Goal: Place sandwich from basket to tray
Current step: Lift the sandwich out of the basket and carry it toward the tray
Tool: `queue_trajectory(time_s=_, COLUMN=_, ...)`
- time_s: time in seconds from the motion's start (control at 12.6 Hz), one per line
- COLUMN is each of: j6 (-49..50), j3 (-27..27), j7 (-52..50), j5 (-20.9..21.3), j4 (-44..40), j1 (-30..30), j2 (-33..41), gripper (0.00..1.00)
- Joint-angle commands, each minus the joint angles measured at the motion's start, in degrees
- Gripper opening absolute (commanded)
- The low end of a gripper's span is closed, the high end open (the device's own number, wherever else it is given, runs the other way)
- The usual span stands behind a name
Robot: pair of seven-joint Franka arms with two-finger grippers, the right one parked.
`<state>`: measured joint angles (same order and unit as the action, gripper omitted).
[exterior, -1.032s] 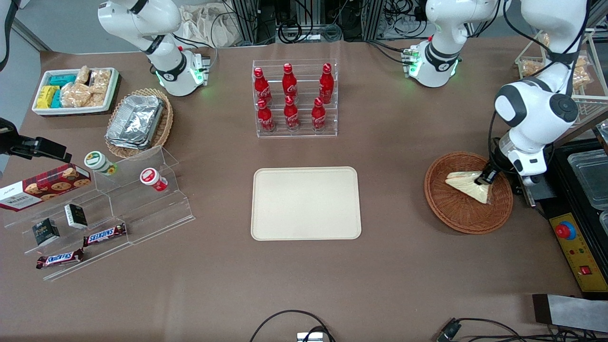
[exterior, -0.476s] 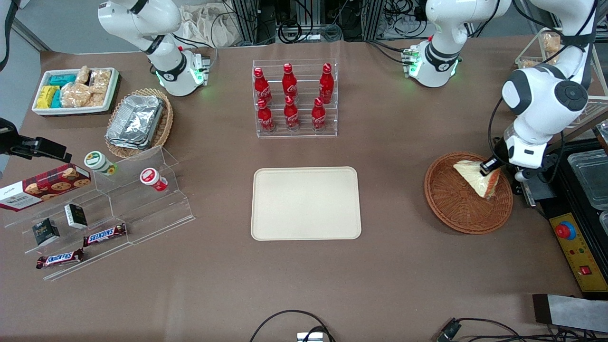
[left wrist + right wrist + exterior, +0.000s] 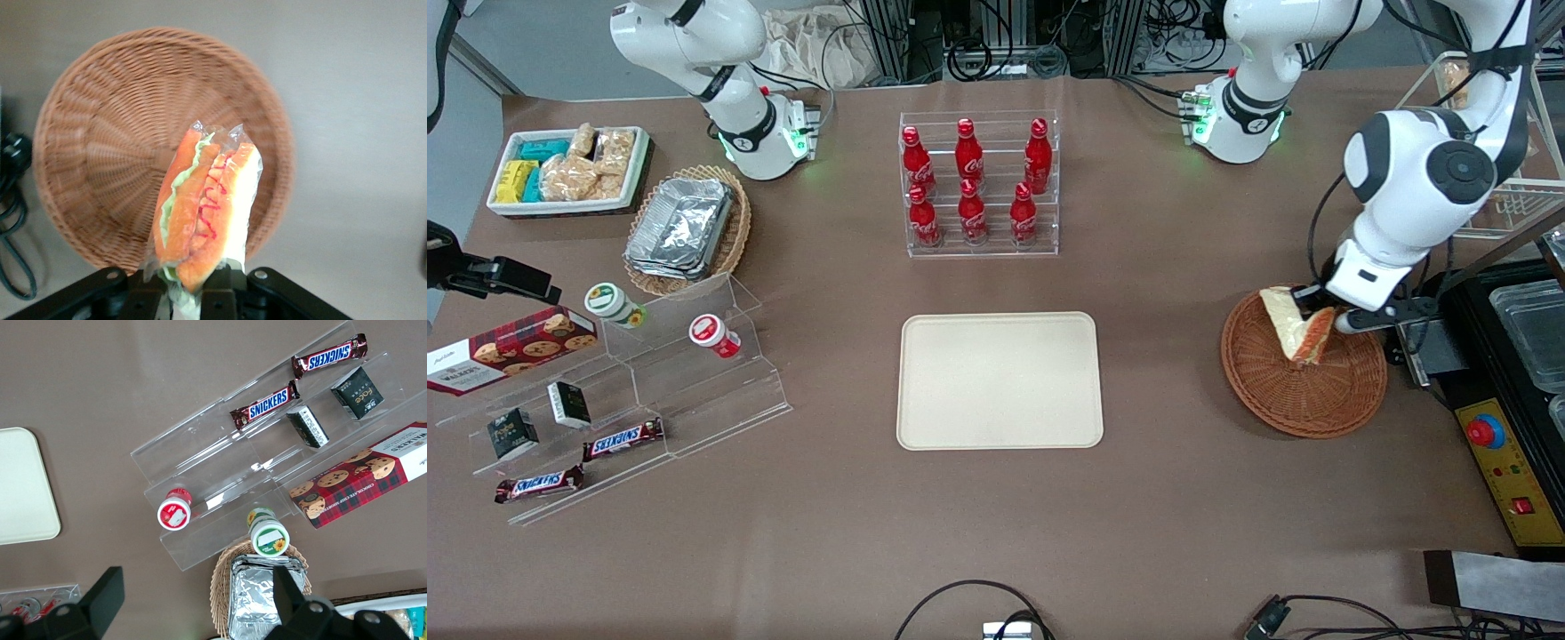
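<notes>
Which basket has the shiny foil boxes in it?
The lighter tan basket toward the parked arm's end holds the foil containers. The reddish-brown basket lies empty under the gripper, which holds the sandwich.

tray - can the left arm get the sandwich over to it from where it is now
Probably yes. The claw is shut on the sandwich, lifted above the basket, and only bare table lies between it and the tray.
</notes>
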<state>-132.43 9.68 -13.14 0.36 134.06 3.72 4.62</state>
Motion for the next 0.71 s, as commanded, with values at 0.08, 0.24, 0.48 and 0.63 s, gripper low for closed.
queue_trajectory(time_s=0.08, j6=6.47, j3=6.04, j7=-1.44, j5=1.13, j4=-6.34, j1=0.06, j2=-0.48, gripper=0.12)
queue_trajectory(time_s=0.24, j6=9.72, j3=10.16, j7=-5.39, j5=1.22, j4=-10.47, j1=0.06, j2=-2.41, gripper=0.12)
queue_trajectory(time_s=0.48, j6=10.09, j3=15.71, j7=-11.45, j5=2.97, j4=-13.73, j1=0.06, j2=-5.22, gripper=0.12)
queue_trajectory(time_s=0.63, j6=10.18, j3=19.48, j7=-16.81, j5=6.3, j4=-16.97, j1=-0.02, j2=-9.25, gripper=0.12)
